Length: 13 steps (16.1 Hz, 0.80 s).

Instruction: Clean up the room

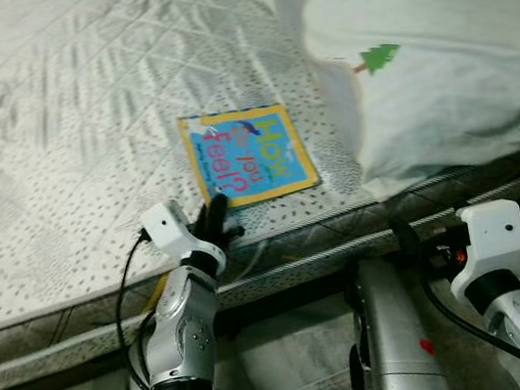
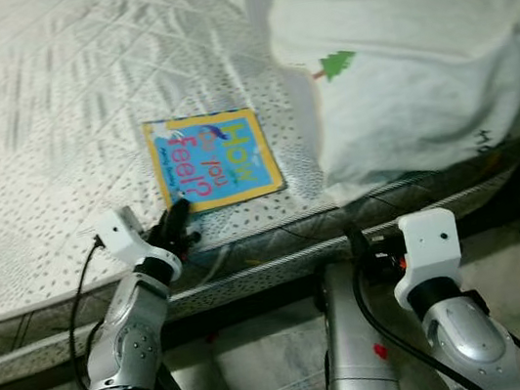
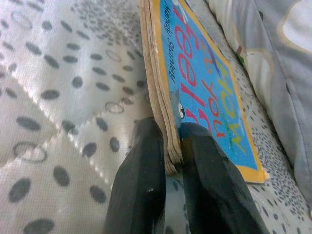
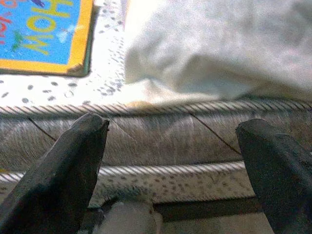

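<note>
1. The pillow (image 1: 427,60) runs off the picture's right and top edges; its printed letters near the right edge are cut off and unreadable.
2. The book (image 1: 248,154) has small author lettering along one cover side, too small to read.
3. The left pincer (image 3: 173,161) covers the book's near corner.
4. The mattress (image 1: 53,139) continues past the left and top edges.
5. The floor under the bed lies in shadow.

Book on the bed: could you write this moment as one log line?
left pincer: shut on book corner | book: flat on mattress beside pillow | right pincer: open, idle by mattress edge
</note>
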### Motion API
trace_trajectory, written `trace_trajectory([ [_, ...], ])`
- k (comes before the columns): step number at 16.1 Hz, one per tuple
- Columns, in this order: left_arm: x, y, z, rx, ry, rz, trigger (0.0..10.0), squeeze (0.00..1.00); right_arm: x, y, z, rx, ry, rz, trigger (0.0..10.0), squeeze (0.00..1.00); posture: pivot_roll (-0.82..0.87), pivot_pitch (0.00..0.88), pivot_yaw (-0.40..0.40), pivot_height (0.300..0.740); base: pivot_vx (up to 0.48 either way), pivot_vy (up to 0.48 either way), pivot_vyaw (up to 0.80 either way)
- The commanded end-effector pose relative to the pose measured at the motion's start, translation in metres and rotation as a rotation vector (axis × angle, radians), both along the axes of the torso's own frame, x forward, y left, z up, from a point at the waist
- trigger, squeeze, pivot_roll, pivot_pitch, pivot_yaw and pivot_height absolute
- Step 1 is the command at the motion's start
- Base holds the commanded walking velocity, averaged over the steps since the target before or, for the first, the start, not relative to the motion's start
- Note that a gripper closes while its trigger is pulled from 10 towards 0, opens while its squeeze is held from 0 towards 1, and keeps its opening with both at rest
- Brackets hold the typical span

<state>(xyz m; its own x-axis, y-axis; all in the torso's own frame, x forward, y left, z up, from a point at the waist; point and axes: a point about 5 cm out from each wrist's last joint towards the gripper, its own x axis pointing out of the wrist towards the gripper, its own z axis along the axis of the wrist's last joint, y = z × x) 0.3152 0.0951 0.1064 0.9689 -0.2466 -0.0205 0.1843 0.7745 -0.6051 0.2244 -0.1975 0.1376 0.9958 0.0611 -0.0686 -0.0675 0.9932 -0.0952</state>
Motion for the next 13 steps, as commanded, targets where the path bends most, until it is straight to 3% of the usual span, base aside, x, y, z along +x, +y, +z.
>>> trace_trajectory([
  [1, -0.018, -0.019, -0.034, -0.007, 0.165, -0.07, 10.0, 0.0, -0.001, -0.001, -0.003, -0.001, 0.007, -0.007, 10.0, 0.0, -0.27, 0.206, 0.058, 0.477, 0.0, 0.0, 0.0],
  [3, -0.018, -0.03, -0.027, -0.091, 0.139, -0.113, 10.0, 0.0, -0.002, -0.002, -0.003, -0.001, 0.003, -0.009, 10.0, 0.0, -0.27, 0.206, 0.058, 0.477, 0.0, 0.0, 0.0],
  [8, -0.027, -0.048, -0.04, -0.25, 0.235, -0.181, 10.0, 0.0, 0.0, 0.002, -0.002, 0.003, -0.003, -0.004, 10.0, 0.0, -0.28, 0.205, 0.056, 0.477, 0.0, 0.0, 0.0],
  [10, -0.027, -0.066, -0.037, -0.308, 0.25, -0.322, 10.0, 0.0, 0.002, 0.003, -0.002, 0.004, -0.006, -0.001, 10.0, 0.0, -0.28, 0.204, 0.053, 0.477, 0.0, 0.0, 0.0],
  [13, -0.027, -0.077, -0.031, -0.34, 0.246, -0.442, 10.0, 0.0, 0.003, 0.004, -0.001, 0.006, -0.01, -0.001, 10.0, 0.0, -0.28, 0.204, 0.055, 0.477, 0.0, 0.0, 0.0],
])
